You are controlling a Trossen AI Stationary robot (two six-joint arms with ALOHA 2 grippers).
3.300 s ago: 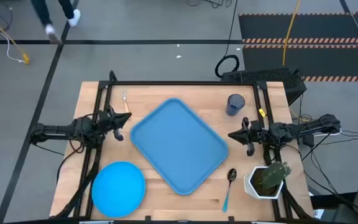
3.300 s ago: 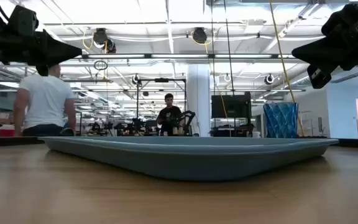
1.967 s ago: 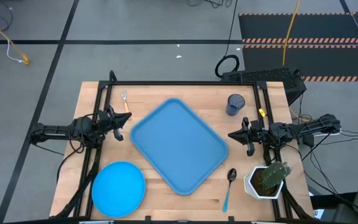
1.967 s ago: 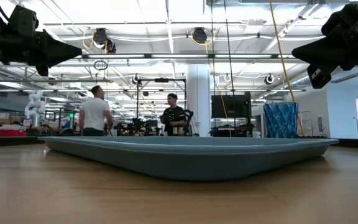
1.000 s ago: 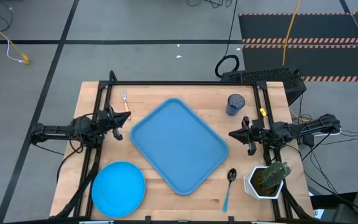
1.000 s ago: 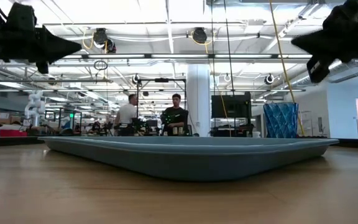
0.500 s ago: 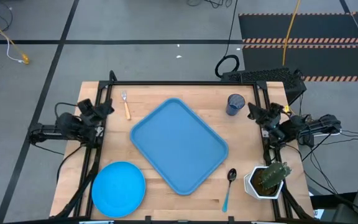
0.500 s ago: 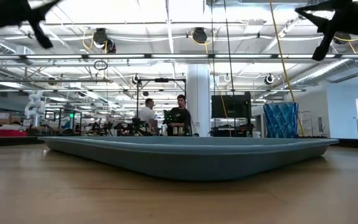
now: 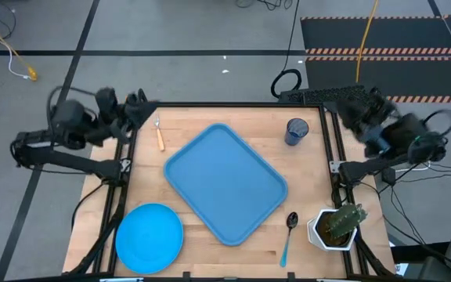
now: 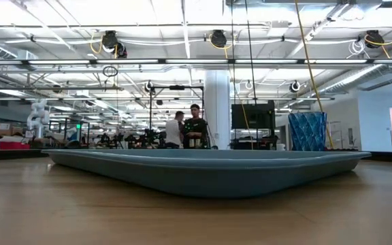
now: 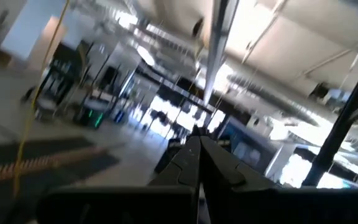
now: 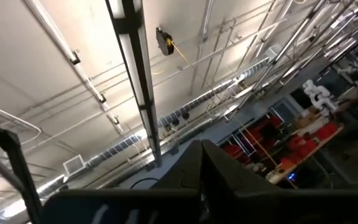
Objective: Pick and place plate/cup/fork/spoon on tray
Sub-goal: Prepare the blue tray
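High view: since half a second ago both arms have lifted and swung toward the table's far edge. The left gripper (image 9: 141,104) now sits over the far left corner, near the fork (image 9: 159,132); the right gripper (image 9: 349,107) sits over the far right corner, just beyond the cup (image 9: 296,131). Nothing on the table has moved. The tray (image 9: 224,182), rectangular with rounded corners and a raised rim, lies askew at the centre of the pale wooden table (image 9: 210,247) and holds nothing. The round flat plate (image 9: 149,237) lies at the near left corner. The spoon (image 9: 288,233) lies near the tray's near right edge, beside a white pot with a cactus (image 9: 337,225). Grey floor with black tape lines surrounds the table.

Low view: the arms, seen at the upper corners before, are gone from the picture. The tray's rim (image 10: 209,163) spans the wood surface; two people (image 10: 188,131) stand far back in a lit hall.

Left wrist view: the left gripper's fingers (image 11: 199,163) meet at the tips, closed on nothing, aimed at the ceiling.

Right wrist view: the right gripper's fingers (image 12: 199,168) likewise meet, closed and empty, under ceiling lights.
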